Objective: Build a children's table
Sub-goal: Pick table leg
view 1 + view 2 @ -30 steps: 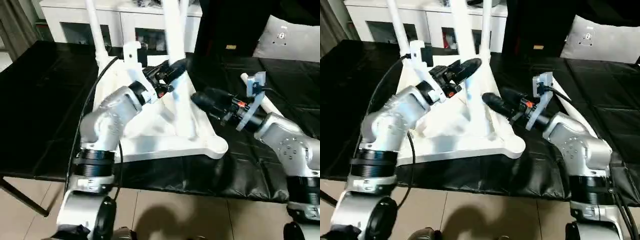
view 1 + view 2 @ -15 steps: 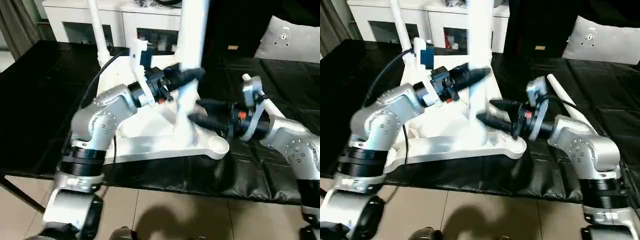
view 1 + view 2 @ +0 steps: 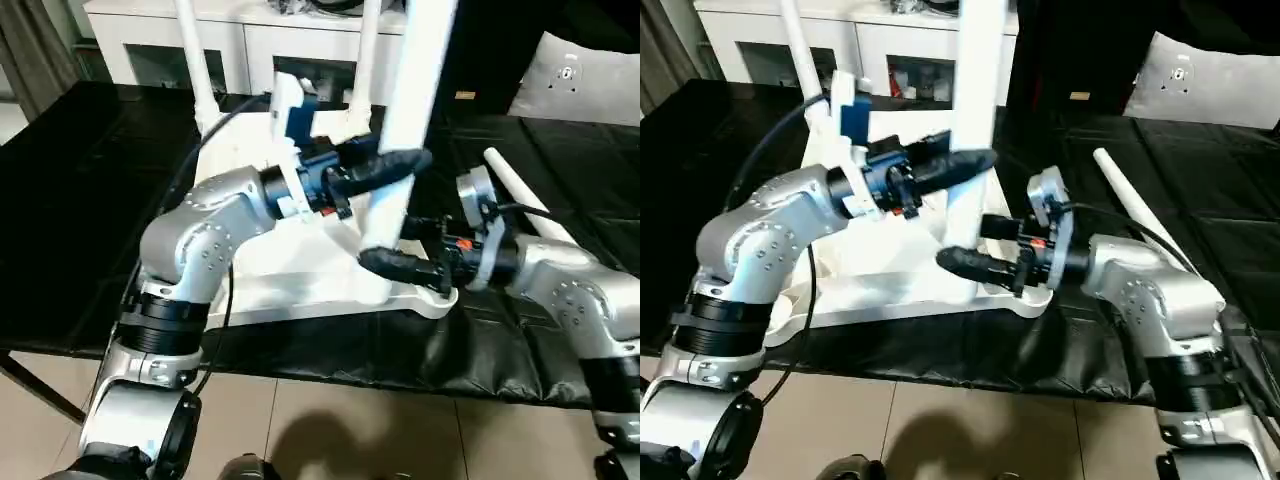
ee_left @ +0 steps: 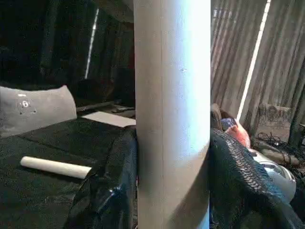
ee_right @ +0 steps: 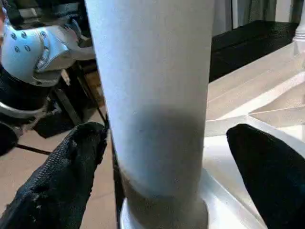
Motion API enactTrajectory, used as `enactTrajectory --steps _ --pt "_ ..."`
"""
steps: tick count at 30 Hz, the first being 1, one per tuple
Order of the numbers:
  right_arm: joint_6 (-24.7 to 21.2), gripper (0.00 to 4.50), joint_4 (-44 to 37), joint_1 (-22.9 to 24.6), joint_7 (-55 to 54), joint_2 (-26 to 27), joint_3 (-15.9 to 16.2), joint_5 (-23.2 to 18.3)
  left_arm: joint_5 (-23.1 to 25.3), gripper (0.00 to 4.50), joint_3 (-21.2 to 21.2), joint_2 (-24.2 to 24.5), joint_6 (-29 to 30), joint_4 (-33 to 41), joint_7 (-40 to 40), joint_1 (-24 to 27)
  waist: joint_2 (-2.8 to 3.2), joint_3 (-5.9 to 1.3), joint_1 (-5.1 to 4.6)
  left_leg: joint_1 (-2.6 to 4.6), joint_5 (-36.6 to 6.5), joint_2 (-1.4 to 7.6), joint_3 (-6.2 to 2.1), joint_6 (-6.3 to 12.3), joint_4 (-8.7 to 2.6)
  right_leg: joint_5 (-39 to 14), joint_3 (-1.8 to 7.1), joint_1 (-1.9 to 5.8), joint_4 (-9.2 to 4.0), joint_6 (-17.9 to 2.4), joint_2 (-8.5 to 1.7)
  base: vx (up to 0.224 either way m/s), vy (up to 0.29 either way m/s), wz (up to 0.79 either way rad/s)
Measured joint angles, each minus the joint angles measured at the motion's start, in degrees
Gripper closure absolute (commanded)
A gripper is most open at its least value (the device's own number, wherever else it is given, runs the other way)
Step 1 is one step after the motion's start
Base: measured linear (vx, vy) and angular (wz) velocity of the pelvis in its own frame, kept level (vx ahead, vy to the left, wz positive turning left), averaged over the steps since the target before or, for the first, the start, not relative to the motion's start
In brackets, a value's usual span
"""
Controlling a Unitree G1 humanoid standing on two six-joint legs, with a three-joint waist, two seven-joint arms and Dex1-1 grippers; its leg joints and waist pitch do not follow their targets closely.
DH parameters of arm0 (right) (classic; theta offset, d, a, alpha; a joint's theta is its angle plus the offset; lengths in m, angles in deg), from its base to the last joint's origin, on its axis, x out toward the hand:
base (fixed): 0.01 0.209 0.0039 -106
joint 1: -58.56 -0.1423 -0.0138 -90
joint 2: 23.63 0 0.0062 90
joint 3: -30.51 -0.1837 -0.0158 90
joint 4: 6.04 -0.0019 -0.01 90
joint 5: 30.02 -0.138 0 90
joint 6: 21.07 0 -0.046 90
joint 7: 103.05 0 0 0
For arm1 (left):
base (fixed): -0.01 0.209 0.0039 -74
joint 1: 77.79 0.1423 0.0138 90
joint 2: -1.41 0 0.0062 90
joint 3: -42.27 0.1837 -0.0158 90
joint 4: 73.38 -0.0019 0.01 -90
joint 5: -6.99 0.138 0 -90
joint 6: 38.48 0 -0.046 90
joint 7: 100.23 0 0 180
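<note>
From my head camera, my left gripper [image 3: 395,165] clamps the upright leg [image 3: 415,90] of the children's table [image 3: 300,280]; my right gripper [image 3: 975,245] straddles its base, fingers spread. Left wrist: leg [image 4: 172,109] pinched between my fingers [image 4: 112,181]. Right wrist: leg [image 5: 152,95] between my fingers [image 5: 62,186], untouched.

Pretty much a black and white scene, with a couple of small colour pops

The table [image 3: 300,285] and its legs [image 3: 415,90] are all plain white, and so is the loose leg [image 3: 520,195] and the cabinet [image 3: 240,40] behind. The cloth [image 3: 80,200] is glossy black. Arms [image 3: 200,235] are silver, fingers [image 4: 238,176] black with a woven mesh texture. Tiny red bits on both wrists [image 3: 1038,243], a grey cushion [image 3: 585,75], beige floor tiles [image 3: 350,430].
</note>
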Motion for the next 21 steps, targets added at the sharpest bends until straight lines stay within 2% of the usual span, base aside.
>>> enactTrajectory --steps 3,11,19,21 --pt "0.59 0.0 0.46 -0.42 0.01 0.12 0.91 0.84 0.0 2.7 0.37 -0.04 0.0 0.01 0.05 0.0 0.0 0.0 -0.01 0.01 0.0 0.0 0.02 0.0 0.0 0.0 0.0 0.0 0.01 0.0 0.0 0.0 0.0 0.0" --pt "0.87 0.8 1.05 -0.42 0.34 0.89 1.83 1.39 0.09 2.7 1.14 0.02 -0.08 0.04 0.44 0.01 0.0 0.0 0.03 0.0 0.0 0.0 0.02 0.0 0.03 0.01 0.0 0.01 0.01 -0.02 0.0 0.0 0.0 0.0" --pt "0.87 1.35 1.28 -0.42 0.66 1.01 1.86 1.39 0.1 2.7 1.54 0.02 -0.21 0.04 0.45 0.01 0.0 0.0 0.0 0.01 0.0 0.01 0.02 0.01 0.06 0.01 0.0 0.01 0.06 -0.02 0.0 0.0 0.0 0.0" --pt "0.87 1.66 1.55 -0.42 0.71 1.12 1.86 1.4 0.11 2.7 1.54 0.02 -0.32 0.04 0.45 0.01 0.0 0.0 0.01 0.01 0.0 0.01 0.02 0.01 0.07 0.01 0.01 0.01 0.07 -0.02 0.0 0.0 0.0 0.0"
